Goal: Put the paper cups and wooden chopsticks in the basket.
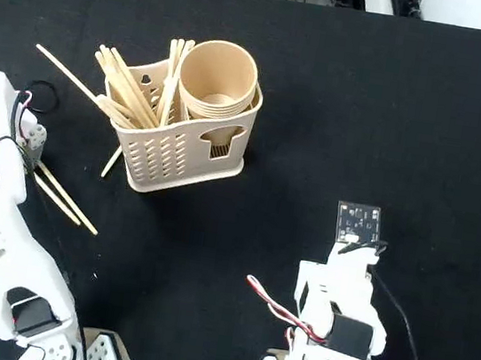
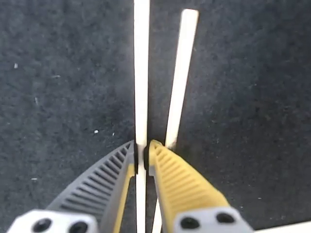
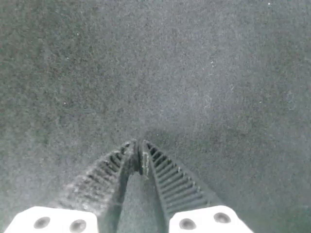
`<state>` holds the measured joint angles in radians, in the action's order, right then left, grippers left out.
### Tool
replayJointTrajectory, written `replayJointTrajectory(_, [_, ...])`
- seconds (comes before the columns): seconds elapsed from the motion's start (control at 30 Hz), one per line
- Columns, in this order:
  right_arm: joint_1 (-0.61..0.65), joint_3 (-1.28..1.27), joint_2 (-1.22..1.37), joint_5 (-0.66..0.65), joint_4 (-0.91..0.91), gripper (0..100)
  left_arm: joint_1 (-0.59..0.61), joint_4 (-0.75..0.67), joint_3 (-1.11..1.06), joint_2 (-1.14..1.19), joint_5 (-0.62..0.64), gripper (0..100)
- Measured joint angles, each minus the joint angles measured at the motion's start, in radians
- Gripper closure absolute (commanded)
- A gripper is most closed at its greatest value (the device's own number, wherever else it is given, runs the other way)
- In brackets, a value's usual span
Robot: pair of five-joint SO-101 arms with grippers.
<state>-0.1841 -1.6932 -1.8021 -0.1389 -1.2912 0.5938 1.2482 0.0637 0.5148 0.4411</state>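
left gripper (image 2: pixel 142 150) pinched on one chopstick (image 2: pixel 141 73), its twin (image 2: pixel 181 77) loose beside it
the held chopstick runs straight out ahead of the gripper over the black table (image 1: pixel 410 123), the twin nearly parallel. farther off, nearest this arm, stands the basket (image 1: pixel 181 158) holding paper cups (image 1: pixel 219 78) and leaning sticks (image 1: pixel 132 89) that could foul the drop. right gripper (image 3: pixel 141 150) sits closed, empty.

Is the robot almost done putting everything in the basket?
Nearly. The paper cups and many chopsticks already sit in the basket. The left gripper is shut on one chopstick. A second chopstick beside it and a stray chopstick by the basket are left.
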Motion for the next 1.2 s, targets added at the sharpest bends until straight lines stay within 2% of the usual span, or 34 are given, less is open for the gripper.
replayJointTrajectory(0.17, [0.0,0.0,0.0,0.0,0.0,98.5,0.0,0.026,0.034,0.017,0.0,97])
replayJointTrajectory(0.4, [0.0,0.0,0.0,0.0,0.0,98.5,0.0,0.207,0.218,0.018,0.009,97])
replayJointTrajectory(1.07, [0.0,0.0,0.0,0.0,0.0,98.5,-0.035,0.133,0.252,0.15,0.032,96])
replayJointTrajectory(1.2, [0.0,0.0,0.0,0.0,0.0,98.5,-0.035,0.137,0.265,0.167,0.032,89])
